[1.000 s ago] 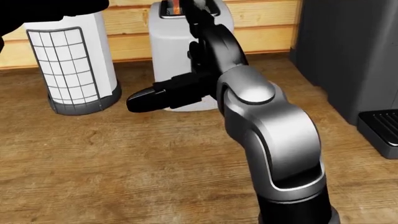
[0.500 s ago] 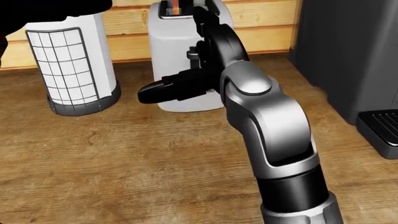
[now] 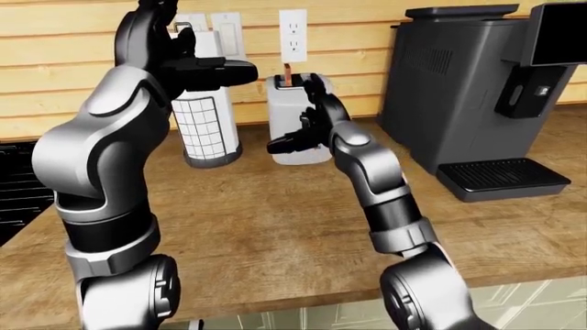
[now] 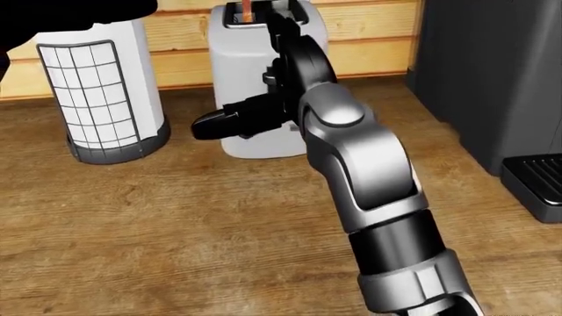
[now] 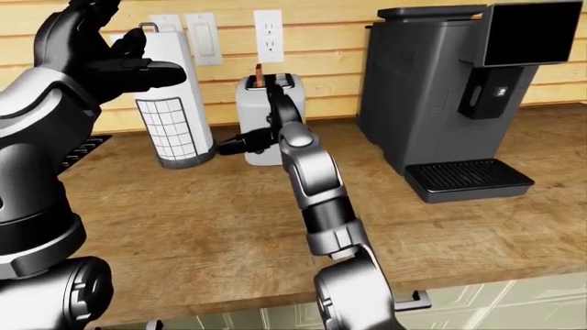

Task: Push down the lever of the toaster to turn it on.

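Note:
The white toaster (image 4: 250, 79) stands against the wooden wall, with an orange-brown slice (image 4: 248, 8) sticking out of its top slot. My right hand (image 4: 230, 120) is black and hangs right in front of the toaster's face, its fingers (image 4: 209, 125) stretched out to the left and open, holding nothing. The hand and wrist cover the toaster's right side, but the lever shows just left of the raised thumb. My left hand (image 3: 206, 67) is raised high at the left of the left-eye view, open and empty, in front of the white canister.
A white canister with a grid pattern (image 4: 101, 92) stands left of the toaster. A dark coffee machine (image 3: 468, 89) with a drip tray (image 3: 500, 177) stands to the right. A wall outlet (image 3: 292, 34) is above the toaster. A dark stove edge (image 3: 14, 196) is at far left.
My right hand has risen a little and moved in closer to the toaster's face, and the forearm now leans more to the side in the head view. The toaster has not moved.

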Robot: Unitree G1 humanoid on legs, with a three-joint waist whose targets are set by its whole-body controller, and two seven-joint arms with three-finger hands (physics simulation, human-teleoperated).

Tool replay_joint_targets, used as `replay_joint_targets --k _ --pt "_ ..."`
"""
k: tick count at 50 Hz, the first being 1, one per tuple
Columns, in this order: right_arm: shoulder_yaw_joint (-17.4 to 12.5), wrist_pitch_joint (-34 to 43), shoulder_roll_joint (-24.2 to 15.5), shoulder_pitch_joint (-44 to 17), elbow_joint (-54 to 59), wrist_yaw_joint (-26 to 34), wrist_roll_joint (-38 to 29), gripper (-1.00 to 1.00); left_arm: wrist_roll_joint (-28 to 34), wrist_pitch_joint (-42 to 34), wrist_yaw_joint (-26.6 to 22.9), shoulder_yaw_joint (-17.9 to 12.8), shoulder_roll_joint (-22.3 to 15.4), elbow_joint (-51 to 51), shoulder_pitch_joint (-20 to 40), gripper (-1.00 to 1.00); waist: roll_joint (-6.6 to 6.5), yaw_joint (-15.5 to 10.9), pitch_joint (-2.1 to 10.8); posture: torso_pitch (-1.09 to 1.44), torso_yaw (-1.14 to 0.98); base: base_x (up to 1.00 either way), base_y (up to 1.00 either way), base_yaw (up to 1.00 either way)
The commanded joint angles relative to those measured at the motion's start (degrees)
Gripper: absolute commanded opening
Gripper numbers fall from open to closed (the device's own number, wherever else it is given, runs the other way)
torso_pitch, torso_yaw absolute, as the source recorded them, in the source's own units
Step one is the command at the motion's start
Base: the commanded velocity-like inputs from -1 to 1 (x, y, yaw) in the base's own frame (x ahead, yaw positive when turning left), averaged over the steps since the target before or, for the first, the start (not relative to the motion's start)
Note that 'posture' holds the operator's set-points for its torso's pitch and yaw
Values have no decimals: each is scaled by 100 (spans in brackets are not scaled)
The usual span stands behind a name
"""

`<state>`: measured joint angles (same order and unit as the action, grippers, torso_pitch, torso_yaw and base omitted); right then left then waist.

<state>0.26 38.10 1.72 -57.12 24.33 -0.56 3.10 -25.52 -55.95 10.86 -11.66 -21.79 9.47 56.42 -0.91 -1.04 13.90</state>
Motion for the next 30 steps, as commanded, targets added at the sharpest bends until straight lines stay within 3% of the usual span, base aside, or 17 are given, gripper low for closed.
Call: replay_joint_targets --k 1,30 --pt "-52 -356 -41 -233 -63 0 -5 100 7 151 9 -51 -59 118 190 100 -26 0 87 -35 0 0 0 0" --pt "-135 -1229 -88 -592 1275 -38 155 100 43 249 -25 -31 -31 38 144 100 -42 5 90 -35 0 0 0 0"
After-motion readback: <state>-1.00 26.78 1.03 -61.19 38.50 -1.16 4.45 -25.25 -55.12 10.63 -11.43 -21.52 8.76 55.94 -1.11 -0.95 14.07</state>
